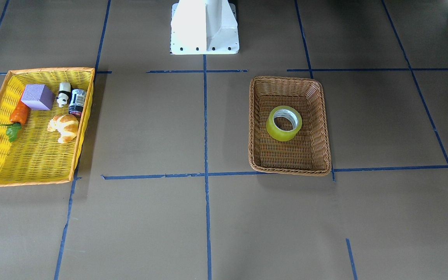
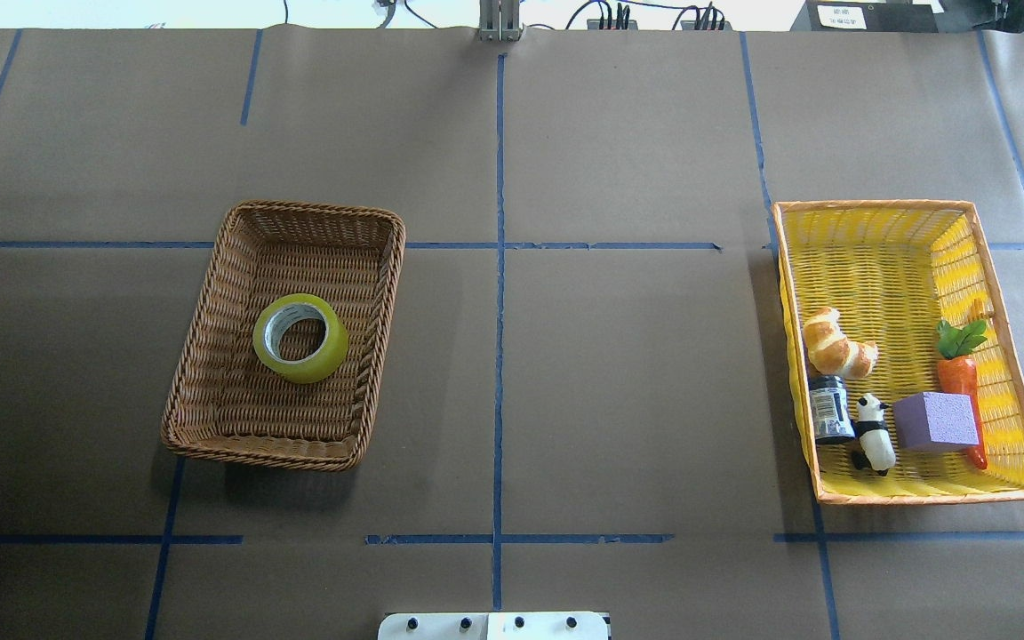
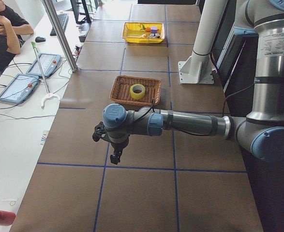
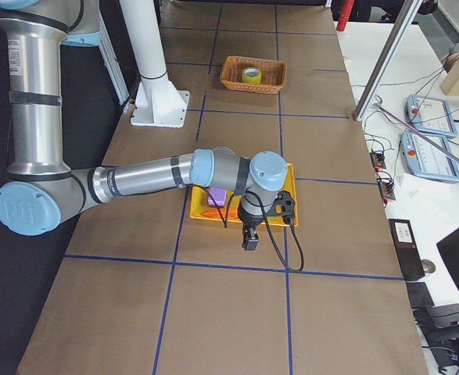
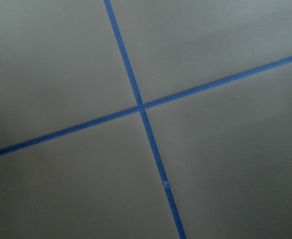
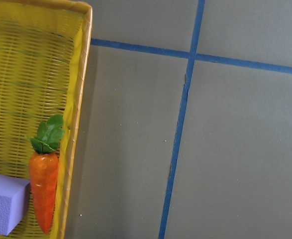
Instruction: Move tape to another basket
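Note:
The tape [image 1: 279, 134], a yellow-green roll with a white core, lies flat in the middle of the brown wicker basket [image 1: 290, 171]. Both show in the overhead view, the tape [image 2: 309, 370] in the basket [image 2: 254, 450], and far off in the right exterior view [image 4: 251, 76]. My left gripper [image 3: 115, 157] hangs over bare table well short of the basket [image 3: 120, 94]; I cannot tell if it is open or shut. My right gripper [image 4: 250, 242] hangs by the yellow tray's near edge; I cannot tell its state either. Neither gripper shows in the overhead, front or wrist views.
The yellow orange-rimmed tray [image 2: 885, 258] on the robot's right holds a croissant [image 2: 832, 342], a dark jar [image 2: 829, 409], a panda figure [image 2: 873, 434], a purple block [image 2: 937, 421] and a carrot [image 2: 961, 378]. The robot's white base [image 1: 204, 27] stands at the table's edge.

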Motion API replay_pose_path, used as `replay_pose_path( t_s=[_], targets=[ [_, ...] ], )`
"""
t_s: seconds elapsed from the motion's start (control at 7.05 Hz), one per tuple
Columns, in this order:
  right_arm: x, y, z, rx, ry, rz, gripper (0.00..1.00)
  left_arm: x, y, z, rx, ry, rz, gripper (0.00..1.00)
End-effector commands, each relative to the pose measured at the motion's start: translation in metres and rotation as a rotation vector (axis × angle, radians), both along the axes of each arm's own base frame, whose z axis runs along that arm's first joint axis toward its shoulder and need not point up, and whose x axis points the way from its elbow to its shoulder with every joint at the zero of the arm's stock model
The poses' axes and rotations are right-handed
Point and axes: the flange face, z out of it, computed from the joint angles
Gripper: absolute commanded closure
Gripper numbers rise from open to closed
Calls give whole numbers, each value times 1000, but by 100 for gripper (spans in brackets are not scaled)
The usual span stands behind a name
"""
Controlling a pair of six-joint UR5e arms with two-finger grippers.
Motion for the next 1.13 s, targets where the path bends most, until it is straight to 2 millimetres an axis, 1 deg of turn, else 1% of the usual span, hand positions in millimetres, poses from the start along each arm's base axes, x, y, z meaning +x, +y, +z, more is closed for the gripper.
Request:
replay_pose_path(
  t_s=[0.0, 0.14, 0.28, 0.43, 0.57, 0.71, 0.85, 0.99],
  targets=[
    [-1, 0, 4, -14, -14, 6, 0, 3, 27, -8, -35, 61, -29, 0],
    [-1, 2, 9, -24, -14, 5, 0, 2, 25, -15, -19, 48, -30, 0],
    [-1, 8, 15, -32, -13, 0, 0, -1, 25, -10, -21, -19, -31, 0],
    [0, 14, 23, -35, -11, -3, 0, -1, 23, 0, -90, -44, -31, 0],
    [0, 16, 45, -18, -9, -4, 0, -1, 21, 10, -136, -38, -31, 0],
    [0, 13, 65, 21, -6, 4, 0, 0, 15, 18, -172, -38, -44, 0],
    [-1, 6, 60, 48, -11, 7, 0, -2, 19, 18, -163, -43, -44, 0],
    [0, 6, 62, 45, -9, 8, 0, -1, 27, 28, -185, -45, -44, 0]
  ],
)
